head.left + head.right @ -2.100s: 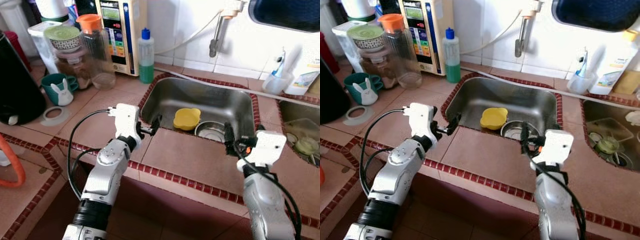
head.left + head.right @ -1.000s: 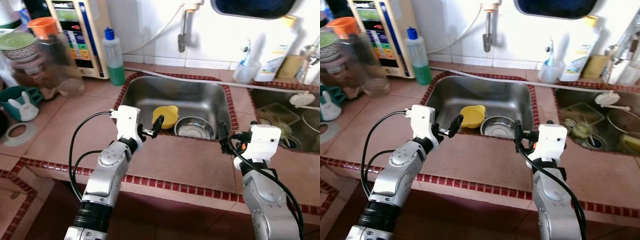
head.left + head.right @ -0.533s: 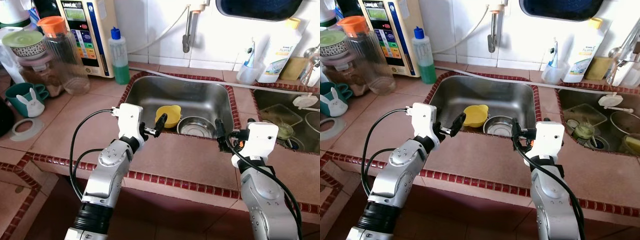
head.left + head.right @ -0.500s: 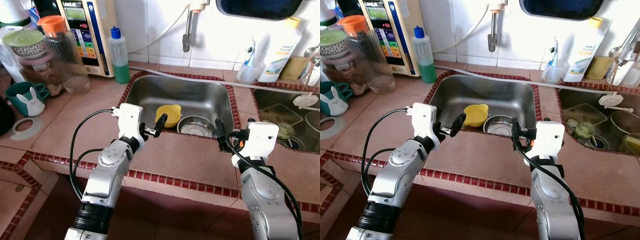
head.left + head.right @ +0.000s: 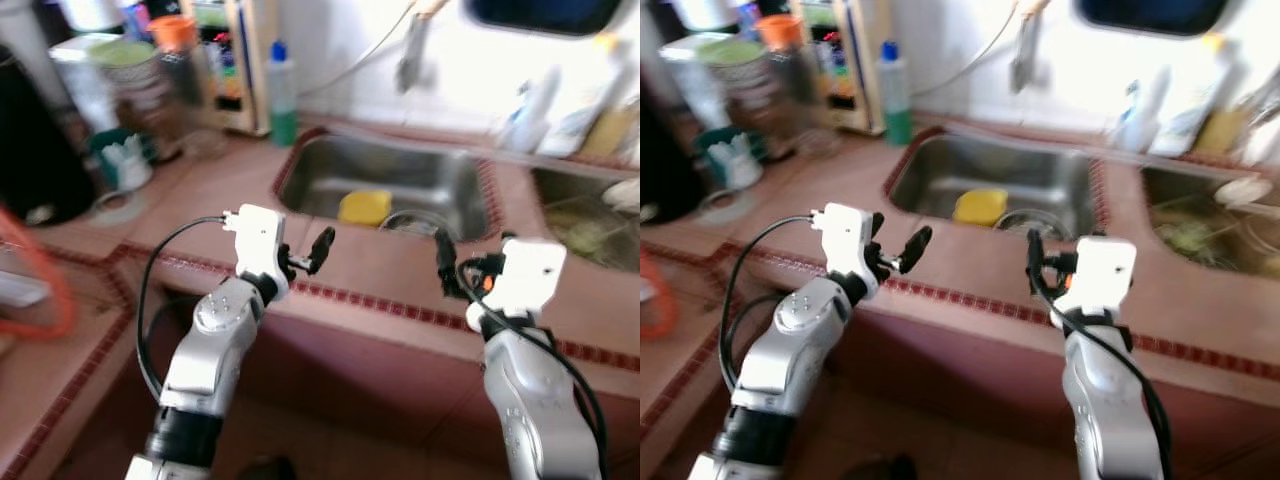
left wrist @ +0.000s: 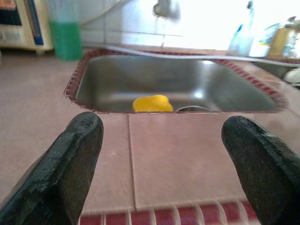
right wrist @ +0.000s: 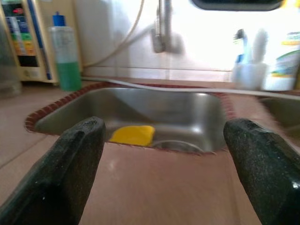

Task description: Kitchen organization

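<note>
Yellow bowl [image 5: 365,207] sits down in the steel sink [image 5: 400,172], right beside a round metal dish [image 5: 408,222]. From the left eye view, which is blurry, the left gripper [image 5: 318,248] floats over the edge of the tiled counter [image 5: 200,215], with its two fingers spread apart and nothing between them. The right gripper [image 5: 444,270] hangs over the counter on the other side, near the sink's front edge. From the right eye view, a green soap bottle [image 5: 894,93] stands to the left of the sink by the wall. From the left wrist view, both black fingers [image 6: 75,161] are wide apart and the yellow bowl shows far off between them. From the right wrist view, those fingers [image 7: 72,164] are wide apart too and hold nothing. I think the tidying has hardly begun, since the bowl and dish are not picked up yet.
</note>
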You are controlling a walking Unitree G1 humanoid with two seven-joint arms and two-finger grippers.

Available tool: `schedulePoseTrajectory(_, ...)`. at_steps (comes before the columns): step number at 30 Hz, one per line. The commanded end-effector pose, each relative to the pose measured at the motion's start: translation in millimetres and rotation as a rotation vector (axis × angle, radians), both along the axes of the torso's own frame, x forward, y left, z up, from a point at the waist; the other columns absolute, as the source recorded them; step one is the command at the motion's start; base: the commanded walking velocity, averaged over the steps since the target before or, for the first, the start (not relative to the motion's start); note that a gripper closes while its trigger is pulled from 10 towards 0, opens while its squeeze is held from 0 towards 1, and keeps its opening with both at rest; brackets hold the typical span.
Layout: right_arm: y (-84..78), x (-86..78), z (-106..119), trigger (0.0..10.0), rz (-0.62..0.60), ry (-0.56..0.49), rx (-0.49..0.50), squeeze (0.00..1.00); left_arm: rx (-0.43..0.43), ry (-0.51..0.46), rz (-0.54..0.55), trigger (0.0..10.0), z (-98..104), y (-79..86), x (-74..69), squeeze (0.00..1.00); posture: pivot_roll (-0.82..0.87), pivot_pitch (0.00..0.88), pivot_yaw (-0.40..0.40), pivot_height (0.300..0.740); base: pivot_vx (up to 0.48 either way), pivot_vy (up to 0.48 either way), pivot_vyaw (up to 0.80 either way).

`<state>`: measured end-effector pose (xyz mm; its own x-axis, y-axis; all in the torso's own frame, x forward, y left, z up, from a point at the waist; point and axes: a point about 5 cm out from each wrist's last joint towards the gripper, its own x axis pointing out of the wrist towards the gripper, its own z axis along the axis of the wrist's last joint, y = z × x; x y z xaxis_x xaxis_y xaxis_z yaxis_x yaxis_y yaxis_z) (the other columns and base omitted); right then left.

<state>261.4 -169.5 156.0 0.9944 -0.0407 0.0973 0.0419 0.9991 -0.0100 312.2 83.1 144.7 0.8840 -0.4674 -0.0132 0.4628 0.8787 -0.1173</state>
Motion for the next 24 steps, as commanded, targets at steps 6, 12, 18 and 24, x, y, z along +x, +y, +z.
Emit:
schedulePoseTrajectory(6, 0.8, 3.2, 5.5, 10.0, 0.002, -0.018, 0.008, 0.37, 0.018, -0.011, -0.002, 10.0, 3.5, 2.3, 2.6, 0.00, 0.06, 0.000, 0.043, 0.740, -0.298, 0.000, 0.00)
schedulePoseTrajectory(12, 0.3, 5.7, 6.1, 10.0, 0.002, -0.022, 0.007, 0.37, 0.021, -0.009, -0.005, 10.0, 2.6, 2.0, 2.4, 0.00, 0.06, 0.000, 0.043, 0.740, -0.232, 0.000, 0.00)
schedulePoseTrajectory(18, 1.6, 6.5, 6.6, 10.0, 0.005, -0.026, 0.007, 0.37, 0.023, -0.012, -0.019, 10.0, 2.7, -0.1, 1.6, 0.00, 0.07, 0.000, 0.042, 0.740, 0.000, 0.000, 0.00)
schedulePoseTrajectory(24, 1.7, 7.2, 7.4, 10.0, 0.004, -0.031, 0.002, 0.37, 0.031, -0.002, -0.008, 10.0, 0.0, 1.5, 2.5, 0.00, 0.07, 0.000, 0.038, 0.740, 0.000, 0.000, 0.00)
